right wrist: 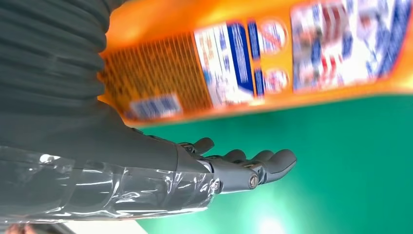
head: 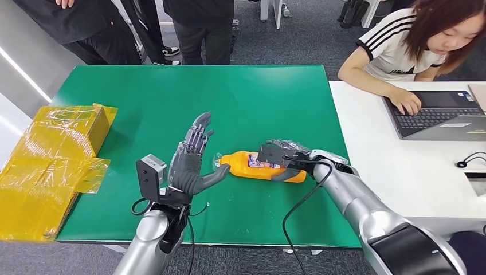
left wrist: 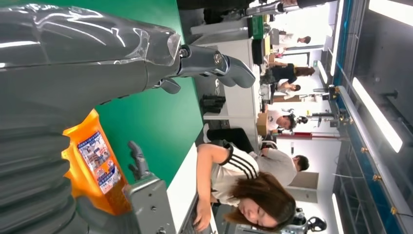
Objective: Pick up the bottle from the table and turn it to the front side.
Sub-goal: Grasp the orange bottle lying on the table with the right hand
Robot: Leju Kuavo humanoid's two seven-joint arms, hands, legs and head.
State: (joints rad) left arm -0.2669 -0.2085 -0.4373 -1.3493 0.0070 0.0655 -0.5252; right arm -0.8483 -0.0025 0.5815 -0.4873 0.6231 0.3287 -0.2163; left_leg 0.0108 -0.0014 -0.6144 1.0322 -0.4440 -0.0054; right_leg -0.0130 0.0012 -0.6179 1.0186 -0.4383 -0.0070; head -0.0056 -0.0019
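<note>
Head view: an orange plastic bottle (head: 259, 167) lies on its side on the green mat (head: 172, 103), its long axis running left to right, clear cap end toward the left hand (head: 192, 163) and base toward the right hand (head: 282, 156). A white and blue printed label faces upward. The right hand is open at the bottle's base end, dark fingers extended beside the smooth body. The left hand is open, fingers spread and pointing away from the robot, thumb above the cap end. A yellow taped cardboard box (head: 49, 163) sits at the mat's left edge. A person (head: 412, 43) types on a laptop (head: 438, 114) at the adjoining white table (head: 401, 166).
</note>
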